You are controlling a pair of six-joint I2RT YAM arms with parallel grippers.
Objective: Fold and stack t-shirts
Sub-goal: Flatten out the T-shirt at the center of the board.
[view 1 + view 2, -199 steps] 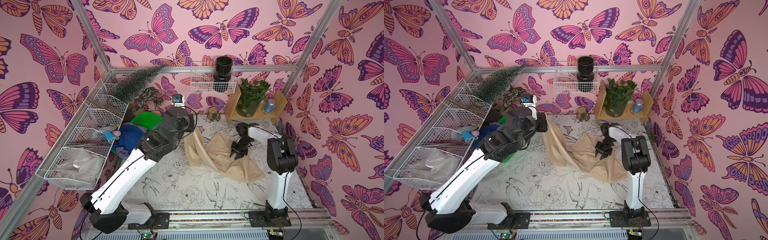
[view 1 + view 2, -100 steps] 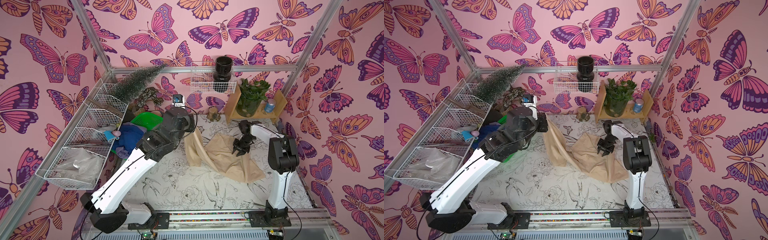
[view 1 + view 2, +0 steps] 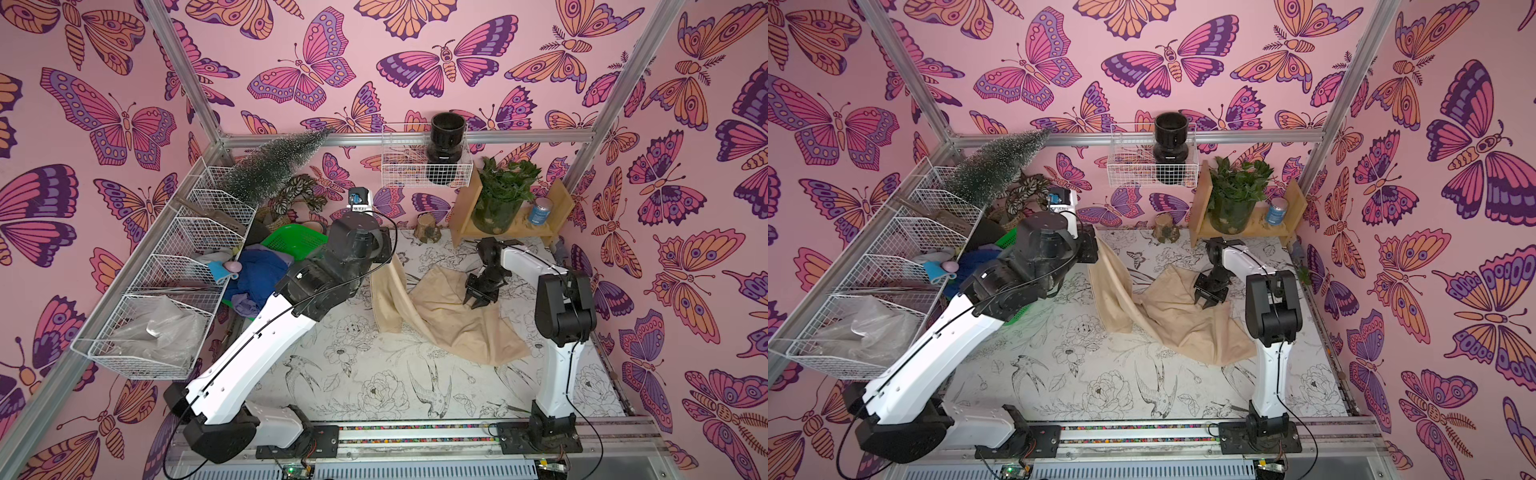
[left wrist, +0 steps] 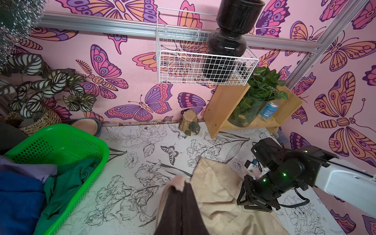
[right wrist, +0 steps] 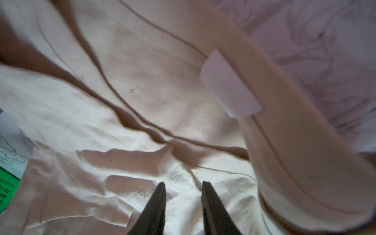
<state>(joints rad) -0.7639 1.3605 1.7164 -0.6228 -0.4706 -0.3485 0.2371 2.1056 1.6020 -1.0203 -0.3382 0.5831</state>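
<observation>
**Left.** Bright green basket (image 3: 291, 241) at the table's (image 3: 353, 374) left edge. It holds the royal blue t-shirt (image 3: 259, 274), the lavender t-shirt (image 4: 26, 165) and the dark green t-shirt (image 4: 67, 179), heaped together.

**Centre.** Left gripper (image 4: 183, 186), jaws together and clamped on one edge of the beige t-shirt (image 3: 449, 316). That edge is held raised above the floral table. The cloth hangs from it in a long fold, and the rest lies spread and wrinkled on the table toward the right.

**Right.** Right gripper (image 3: 480, 299), pointed down over the far part of the beige t-shirt. Its jaws stand partly apart, with cloth showing between the tips. Whether the tips touch the cloth cannot be told. A white label (image 5: 230, 85) sits at the collar band, near the gripper.
</observation>
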